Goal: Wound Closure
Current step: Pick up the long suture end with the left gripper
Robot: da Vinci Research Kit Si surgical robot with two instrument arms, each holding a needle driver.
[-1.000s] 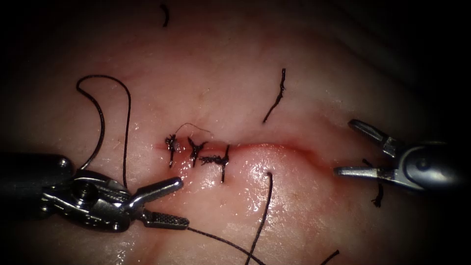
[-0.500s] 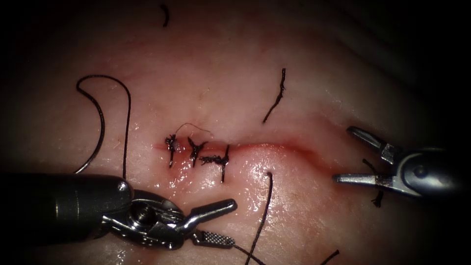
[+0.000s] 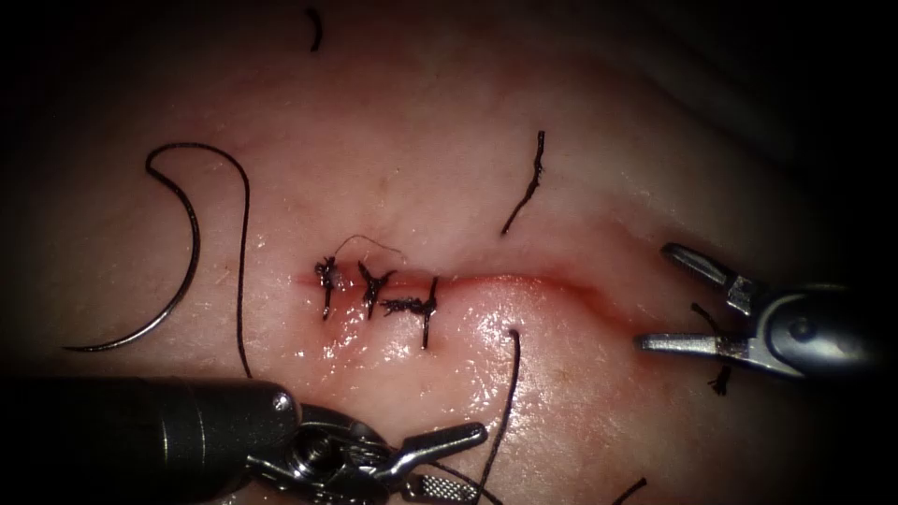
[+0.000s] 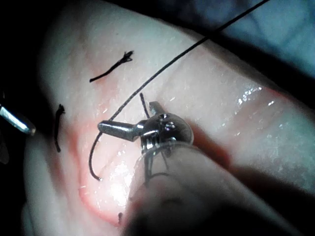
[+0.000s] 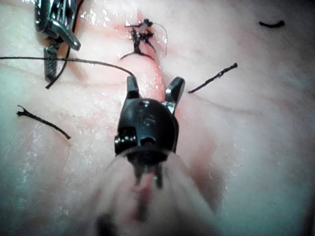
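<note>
Left tool (image 3: 449,460) sits low beside the thread (image 3: 500,411), jaws parted, holding nothing. Right tool (image 3: 666,297) hovers at the right end of the cut (image 3: 524,279), jaws spread wide, empty too. The needle (image 3: 178,281) lies loose on the tissue (image 3: 421,168), well left of the three stitches (image 3: 379,295), not in it.

Setting: surgical-robotics training bench.

Indicators: a slab of tissue (image 3: 580,168) lit against a dark surround, bearing a partly stitched cut (image 3: 524,279); loose cut ends of thread (image 3: 526,182) scattered on it; two wristed metal needle drivers, the left tool (image 3: 449,463) and the right tool (image 3: 659,299).
</note>
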